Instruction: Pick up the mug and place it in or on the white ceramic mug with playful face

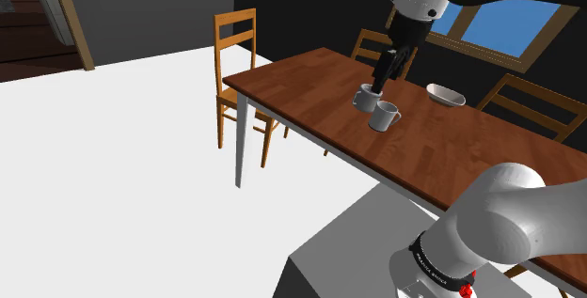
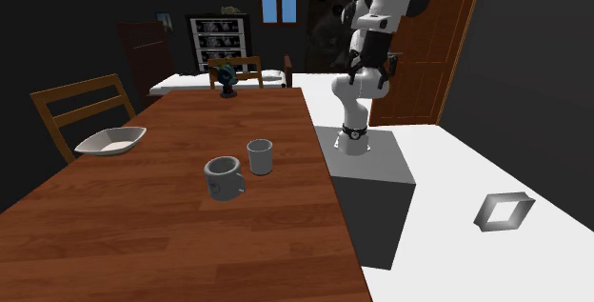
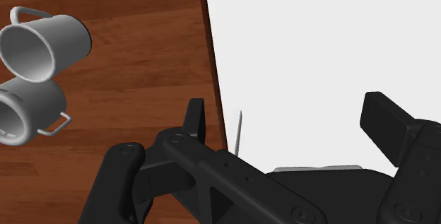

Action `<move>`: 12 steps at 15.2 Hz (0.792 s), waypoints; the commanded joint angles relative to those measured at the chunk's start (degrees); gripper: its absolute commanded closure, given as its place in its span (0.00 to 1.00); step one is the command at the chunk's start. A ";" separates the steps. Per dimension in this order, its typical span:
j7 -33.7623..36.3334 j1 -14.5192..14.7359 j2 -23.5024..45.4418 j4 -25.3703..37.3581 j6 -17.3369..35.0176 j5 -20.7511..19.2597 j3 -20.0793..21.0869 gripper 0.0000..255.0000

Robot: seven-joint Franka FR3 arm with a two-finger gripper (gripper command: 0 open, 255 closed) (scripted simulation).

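Mug (image 2: 225, 177), plain grey with a side handle, beside paler mug (image 2: 259, 156); fingers (image 3: 385, 124) spread, empty.

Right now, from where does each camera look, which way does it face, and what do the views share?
Shoulder view: beside the stand, looking down across the wooden table; the white arm reaches over it.
Second exterior view: near one table end, looking along it; arm and stand rise on this view's right.
Wrist view: on the hand, looking down at table edge and white floor; open black jaws show.
Shared: all three show the two grey mugs.
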 commanded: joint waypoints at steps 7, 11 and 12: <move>-6.15 -2.75 3.55 -3.35 7.71 -3.82 -7.07 0.00; -10.22 -4.47 7.56 -4.14 13.11 -5.93 -11.83 0.00; -11.24 -4.84 8.77 -4.15 14.47 -6.36 -13.03 0.00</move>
